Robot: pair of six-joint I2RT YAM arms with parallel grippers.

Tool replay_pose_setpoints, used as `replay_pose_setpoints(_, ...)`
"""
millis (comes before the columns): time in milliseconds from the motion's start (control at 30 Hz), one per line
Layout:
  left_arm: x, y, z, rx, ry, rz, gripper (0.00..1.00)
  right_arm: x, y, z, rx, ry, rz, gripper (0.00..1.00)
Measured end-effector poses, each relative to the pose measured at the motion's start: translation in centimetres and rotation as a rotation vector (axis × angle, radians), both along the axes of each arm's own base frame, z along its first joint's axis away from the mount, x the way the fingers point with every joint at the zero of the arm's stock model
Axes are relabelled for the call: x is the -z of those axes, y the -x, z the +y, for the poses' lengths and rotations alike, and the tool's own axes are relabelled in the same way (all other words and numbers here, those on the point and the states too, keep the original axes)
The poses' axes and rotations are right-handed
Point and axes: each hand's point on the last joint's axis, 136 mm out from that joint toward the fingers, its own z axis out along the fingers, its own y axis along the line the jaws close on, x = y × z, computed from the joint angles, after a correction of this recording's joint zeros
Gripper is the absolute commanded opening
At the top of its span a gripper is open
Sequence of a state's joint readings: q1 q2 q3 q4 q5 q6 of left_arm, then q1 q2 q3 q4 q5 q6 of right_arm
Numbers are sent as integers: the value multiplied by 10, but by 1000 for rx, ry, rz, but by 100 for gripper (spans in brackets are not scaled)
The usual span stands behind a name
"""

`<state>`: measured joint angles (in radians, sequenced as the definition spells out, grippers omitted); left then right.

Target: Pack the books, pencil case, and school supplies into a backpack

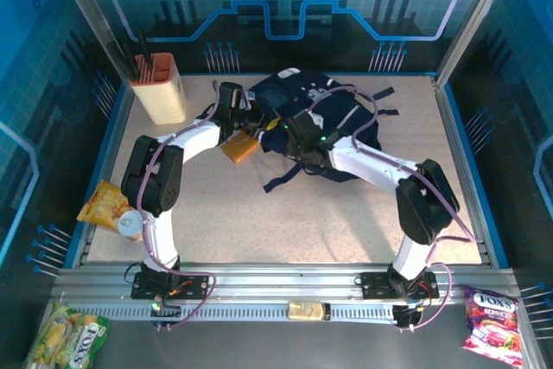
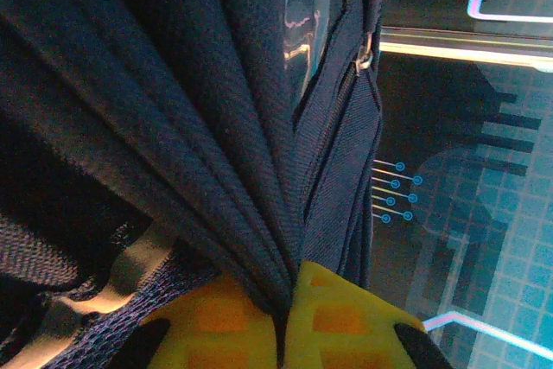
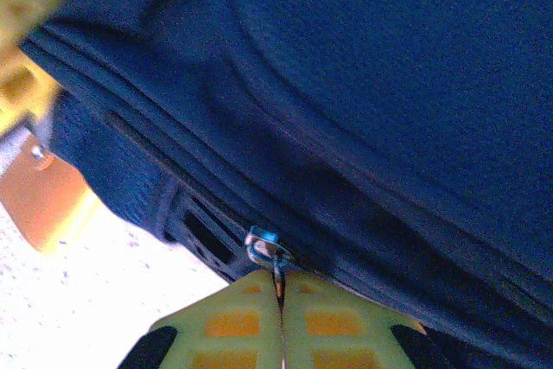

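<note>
Readable writing is on two candy bags lying in front of the arm bases, off the tabletop (image 1: 259, 213). The green-yellow bag (image 1: 67, 340) at the near left seems to say "SNAKES", and the red bag (image 1: 491, 317) at the near right says "FOX'S". The smaller word on the red one seems to be "BERRIES". On the yellow snack bag (image 1: 102, 205) at the left edge I cannot read the print.

The backpack (image 1: 281, 92) lies at the far middle of the tabletop. Its long axis goes about from left to right, and the black straps spread out to the right and toward the near side. Which end is the top, I cannot tell.

The left hand (image 2: 285, 300) is clenched on a bunch of the navy fabric at the left end of the backpack, with the folds gathered between its yellow fingers. The right hand (image 3: 278, 300) is closed on the metal zipper pull (image 3: 263, 248), near the middle of the backpack. An orange flat thing (image 1: 240, 146) lies just beside the backpack, below the left hand. A beige holder (image 1: 160, 92) with dark pens stands in the far left corner.
</note>
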<state>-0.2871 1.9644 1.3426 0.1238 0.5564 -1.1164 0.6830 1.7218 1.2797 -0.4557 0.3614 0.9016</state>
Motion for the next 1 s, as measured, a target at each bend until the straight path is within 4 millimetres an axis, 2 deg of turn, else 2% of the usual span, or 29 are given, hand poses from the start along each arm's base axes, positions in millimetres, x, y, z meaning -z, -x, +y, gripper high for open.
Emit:
replay_pose_setpoints(167,2,1,0,0,-3,11,0,20,23,-29,33,48,55,8)
replay_pose_setpoints(233,3,1,1,0,-4,14,0,24,26,-34,38,59,62,10)
replay_pose_setpoints(433,3,0,2,-3,-4,15,0,22,22,-30,11,70,64,20)
replay_pose_setpoints(733,3,0,3,-6,-4,15,0,29,18,-27,-2,89,88,22)
replay_pose_setpoints(800,3,0,3,-6,-4,15,0,30,19,-26,-4,86,91,21)
replay_pose_setpoints(1000,4,-1,4,-8,-5,16,0,31,19,-28,5,90,96,6)
